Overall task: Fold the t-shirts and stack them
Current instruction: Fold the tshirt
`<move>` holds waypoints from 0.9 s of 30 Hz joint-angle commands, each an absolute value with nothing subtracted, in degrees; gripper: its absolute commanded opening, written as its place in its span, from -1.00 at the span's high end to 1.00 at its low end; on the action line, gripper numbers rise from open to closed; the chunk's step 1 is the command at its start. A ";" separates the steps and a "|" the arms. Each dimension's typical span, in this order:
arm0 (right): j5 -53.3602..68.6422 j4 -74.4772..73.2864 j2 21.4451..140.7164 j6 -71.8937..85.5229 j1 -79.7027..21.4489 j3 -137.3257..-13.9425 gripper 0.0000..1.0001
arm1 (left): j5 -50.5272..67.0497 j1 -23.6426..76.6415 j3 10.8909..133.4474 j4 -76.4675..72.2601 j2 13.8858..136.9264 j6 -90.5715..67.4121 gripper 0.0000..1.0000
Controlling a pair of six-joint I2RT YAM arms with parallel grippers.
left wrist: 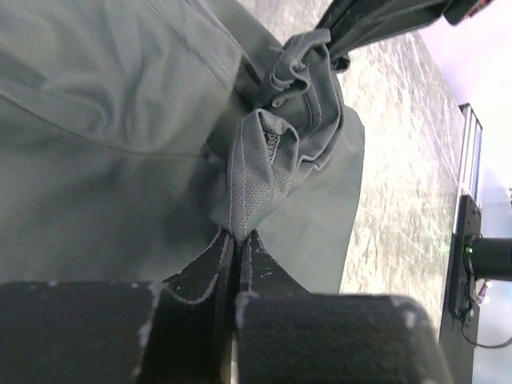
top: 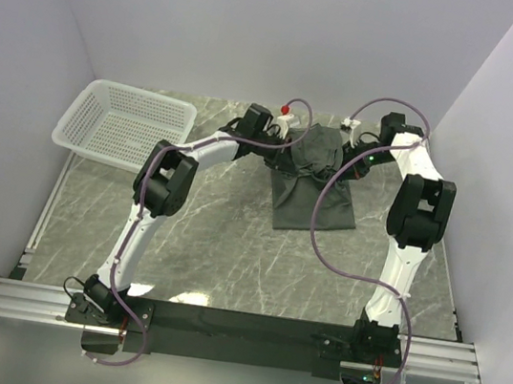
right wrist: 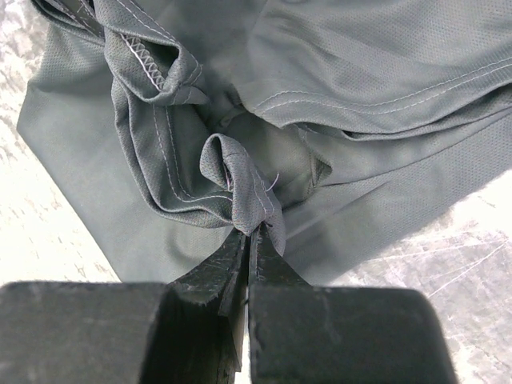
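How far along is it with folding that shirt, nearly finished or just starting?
Partway, it seems. The t-shirt has its near part lying flat in a narrow strip, as if folded. Now the left gripper and right gripper each pinch cloth at its bunched far end. Left to do: finish that fold and stack it; no pile shows yet.

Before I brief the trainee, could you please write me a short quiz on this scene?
1. True or false: the left end effector is shut on the shirt.
2. In the top view, the basket lies to the shirt's: A left, B right, C near side?
3. What does the right end effector grip?
Key: 1 true; 2 A; 3 a fold of the shirt.
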State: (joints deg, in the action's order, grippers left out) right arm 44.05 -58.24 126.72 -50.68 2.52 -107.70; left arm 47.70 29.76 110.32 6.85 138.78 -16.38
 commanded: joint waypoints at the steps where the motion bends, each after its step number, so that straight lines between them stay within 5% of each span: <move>1: 43.42 -55.64 126.65 -48.26 1.85 -110.30 0.99 | 46.32 29.71 114.25 7.29 139.74 -17.14 0.88; 6: 37.29 -44.94 124.37 -36.51 1.58 -106.01 0.71 | 36.14 29.71 115.31 8.17 138.70 -17.58 0.05; 7: 36.31 -39.87 122.45 -34.39 1.58 -104.60 0.35 | 34.56 29.62 115.40 8.26 137.91 -17.40 0.00; 11: 31.91 -32.26 118.66 -27.52 1.14 -98.96 0.08 | 27.61 29.71 116.37 9.40 135.62 -15.56 -0.24; 22: 29.87 -30.14 112.60 -25.57 1.76 -96.86 0.05 | 19.77 29.79 106.98 6.34 121.74 -7.30 -0.28; 27: 43.92 -37.60 112.40 -33.83 1.58 -98.17 0.55 | 24.69 30.32 96.60 3.52 115.84 -8.43 -0.08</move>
State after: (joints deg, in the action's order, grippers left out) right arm 34.17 -33.17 114.63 -28.36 1.69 -96.88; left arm 21.87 29.76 100.18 6.44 119.33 -9.47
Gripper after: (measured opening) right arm 0.260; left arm 0.557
